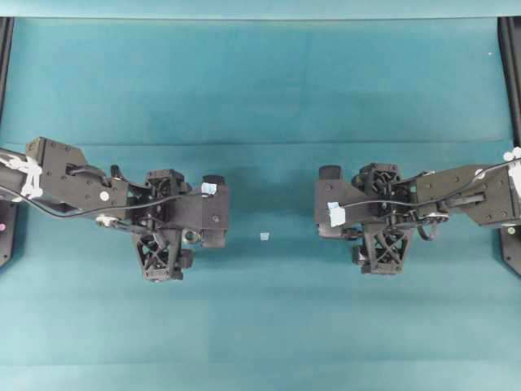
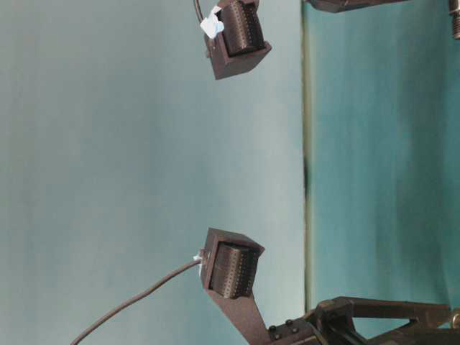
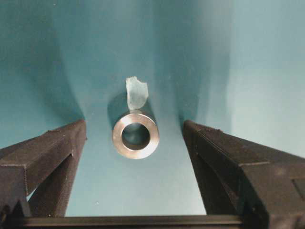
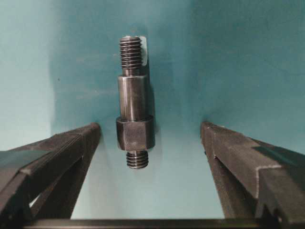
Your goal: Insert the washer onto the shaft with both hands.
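No writing or brand mark can be read anywhere. The washer point(image 3: 136, 135) lies flat on the teal table point(image 1: 260, 81), touching the near edge of a pale tape scrap point(image 3: 137, 92), between the spread fingers of the left gripper point(image 3: 135, 131), which holds nothing. The shaft point(image 4: 134, 102) lies on the table with its threaded tip over another tape scrap point(image 4: 145, 51), between the wide-apart fingers of the empty right gripper point(image 4: 150, 131).
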You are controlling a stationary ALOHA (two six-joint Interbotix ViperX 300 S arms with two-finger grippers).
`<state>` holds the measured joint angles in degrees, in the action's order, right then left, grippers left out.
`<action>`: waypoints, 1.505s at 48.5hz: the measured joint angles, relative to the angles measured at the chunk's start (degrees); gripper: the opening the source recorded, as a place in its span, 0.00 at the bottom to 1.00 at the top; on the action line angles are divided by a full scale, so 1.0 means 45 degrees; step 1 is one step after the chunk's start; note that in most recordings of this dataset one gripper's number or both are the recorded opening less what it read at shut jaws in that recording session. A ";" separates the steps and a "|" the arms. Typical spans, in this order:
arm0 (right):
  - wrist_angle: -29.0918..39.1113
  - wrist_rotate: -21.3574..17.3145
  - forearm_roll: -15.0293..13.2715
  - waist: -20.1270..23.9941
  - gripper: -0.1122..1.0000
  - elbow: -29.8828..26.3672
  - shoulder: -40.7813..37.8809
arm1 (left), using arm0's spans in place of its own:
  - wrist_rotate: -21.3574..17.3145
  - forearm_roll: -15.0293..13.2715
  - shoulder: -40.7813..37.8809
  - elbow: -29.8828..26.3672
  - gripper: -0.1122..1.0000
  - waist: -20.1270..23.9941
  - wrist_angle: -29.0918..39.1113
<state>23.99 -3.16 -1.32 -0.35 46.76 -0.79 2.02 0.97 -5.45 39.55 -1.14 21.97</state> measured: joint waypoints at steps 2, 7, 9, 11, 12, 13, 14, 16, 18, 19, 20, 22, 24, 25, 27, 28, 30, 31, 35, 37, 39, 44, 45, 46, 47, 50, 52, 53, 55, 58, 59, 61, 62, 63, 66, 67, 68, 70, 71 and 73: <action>0.0000 -0.0020 0.0000 0.0000 0.93 0.0000 0.0000 | 0.0000 0.0000 0.0000 0.0000 0.89 0.0020 0.0000; 0.0000 0.0000 0.0000 0.0000 0.93 0.0000 0.0000 | 0.0020 0.0020 0.0000 0.0000 0.89 0.0020 0.0020; 0.0000 0.0000 0.0000 0.0000 0.93 0.0020 0.0000 | 0.0020 0.0020 0.0020 0.0020 0.89 0.0000 0.0020; 0.0000 0.0000 0.0000 0.0000 0.93 0.0000 0.0000 | 0.0000 0.0020 0.0020 0.0020 0.89 0.0000 0.0020; 0.0000 0.0000 0.0000 0.0000 0.93 0.0020 0.0000 | 0.0000 0.0020 0.0020 0.0020 0.89 0.0000 0.0020; 0.0000 0.0000 0.0000 0.0000 0.93 0.0000 0.0000 | -0.0020 0.0020 0.0020 0.0020 0.90 0.0000 0.0000; 0.0000 0.0000 0.0000 0.0000 0.93 0.0020 0.0000 | 0.0000 0.0020 0.0039 0.0020 0.89 0.0000 0.0000; 0.0000 0.0000 0.0000 0.0000 0.93 0.0020 0.0000 | 0.0000 0.0020 0.0020 0.0039 0.89 0.0000 0.0000; 0.0000 0.0000 0.0000 0.0000 0.93 0.0000 0.0000 | -0.0020 0.0020 0.0039 0.0039 0.89 0.0000 0.0000; 0.0000 0.0000 0.0000 0.0000 0.93 0.0000 0.0000 | -0.0020 0.0020 0.0020 0.0039 0.89 0.0000 0.0000; 0.0000 0.0000 0.0000 0.0000 0.93 0.0000 0.0000 | -0.0039 0.0000 0.0020 0.0039 0.89 0.0000 0.0000; 0.0020 0.0000 0.0000 0.0000 0.93 0.0020 0.0000 | -0.0039 0.0020 0.0039 0.0059 0.89 0.0000 0.0000; 0.0000 0.0000 0.0000 0.0000 0.93 0.0000 0.0000 | -0.0039 0.0000 0.0039 0.0039 0.89 0.0000 0.0000; 0.0000 0.0000 0.0000 0.0000 0.93 0.0020 0.0000 | -0.0039 0.0020 0.0039 0.0059 0.89 0.0000 0.0020; 0.0000 0.0000 0.0000 0.0000 0.93 0.0000 0.0000 | -0.0039 0.0020 0.0039 0.0059 0.90 0.0000 0.0000; 0.0000 0.0000 0.0000 0.0000 0.93 0.0000 0.0000 | -0.0039 0.0020 0.0039 0.0059 0.90 0.0000 0.0020; 0.0000 0.0000 0.0000 0.0000 0.93 0.0020 0.0000 | -0.0039 0.0020 0.0039 0.0059 0.89 0.0000 0.0000; 0.0000 0.0000 0.0000 0.0000 0.93 0.0000 0.0000 | -0.0039 0.0020 0.0039 0.0059 0.89 0.0020 0.0000; 0.0000 0.0000 0.0000 0.0000 0.93 0.0020 0.0000 | -0.0039 0.0020 0.0039 0.0059 0.89 0.0000 0.0000; 0.0000 0.0000 0.0000 0.0000 0.93 0.0020 0.0000 | -0.0039 0.0020 0.0039 0.0059 0.89 0.0020 0.0020; 0.0000 0.0000 0.0000 0.0000 0.93 0.0020 0.0000 | -0.0039 0.0000 0.0039 0.0059 0.89 0.0000 0.0000; 0.0000 0.0000 0.0000 0.0000 0.93 0.0020 0.0000 | -0.0039 0.0020 0.0039 0.0059 0.89 0.0000 0.0020; 0.0000 0.0000 0.0000 0.0000 0.93 0.0020 0.0000 | -0.0039 0.0020 0.0039 0.0059 0.89 0.0000 0.0000; -0.0020 0.0000 0.0000 0.0000 0.93 0.0020 0.0000 | -0.0039 0.0000 0.0039 0.0059 0.89 0.0000 0.0020; 0.0000 0.0000 0.0000 0.0000 0.93 0.0000 0.0000 | -0.0039 0.0020 0.0039 0.0059 0.89 0.0000 0.0000; 0.0000 0.0000 0.0000 0.0000 0.93 0.0000 0.0000 | -0.0039 0.0020 0.0039 0.0059 0.89 0.0000 0.0020; -0.0020 0.0000 0.0000 0.0000 0.93 0.0000 0.0000 | -0.0039 0.0020 0.0039 0.0059 0.89 0.0000 0.0000; 0.0000 0.0000 0.0000 0.0000 0.93 0.0020 0.0000 | -0.0039 0.0020 0.0039 0.0059 0.89 0.0000 0.0000; 0.0000 0.0000 0.0000 0.0000 0.93 0.0000 0.0000 | -0.0039 0.0020 0.0039 0.0059 0.89 0.0000 0.0000; 0.0000 0.0000 0.0000 0.0000 0.93 0.0020 0.0000 | -0.0039 0.0020 0.0039 0.0059 0.89 0.0000 0.0020; -0.0020 0.0000 0.0000 0.0000 0.92 0.0020 0.0000 | -0.0039 0.0020 0.0039 0.0059 0.89 0.0000 0.0000; -0.0020 0.0000 0.0000 0.0000 0.91 0.0020 0.0000 | -0.0039 0.0020 0.0039 0.0059 0.89 0.0000 0.0000; -0.0020 0.0000 0.0000 0.0000 0.91 0.0020 0.0000 | -0.0020 0.0020 0.0039 0.0059 0.89 0.0020 0.0020; -0.0020 0.0000 0.0000 0.0000 0.90 0.0020 0.0000 | -0.0020 0.0020 0.0039 0.0039 0.89 0.0000 0.0020; 0.0000 0.0000 0.0000 0.0000 0.86 0.0020 0.0000 | -0.0020 0.0020 0.0039 0.0059 0.87 0.0020 0.0000; -0.0020 0.0000 0.0000 0.0000 0.84 0.0020 0.0000 | -0.0020 0.0020 0.0039 0.0059 0.86 0.0020 0.0020; -0.0020 0.0000 0.0000 0.0000 0.81 0.0000 -0.0020 | -0.0020 0.0020 0.0039 0.0059 0.85 0.0000 0.0000; 0.0000 0.0000 0.0000 0.0020 0.77 0.0000 -0.0020 | -0.0020 0.0000 0.0039 0.0059 0.81 0.0020 0.0020; 0.0000 0.0000 0.0000 0.0000 0.75 0.0000 -0.0020 | -0.0020 0.0020 0.0039 0.0059 0.79 0.0020 0.0000; 0.0000 0.0000 0.0000 0.0020 0.72 -0.0020 -0.0020 | 0.0000 0.0020 0.0039 0.0059 0.75 0.0020 0.0000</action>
<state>23.99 -3.16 -1.32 -0.26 46.67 -0.88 2.02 1.05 -5.27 39.81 -1.05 21.97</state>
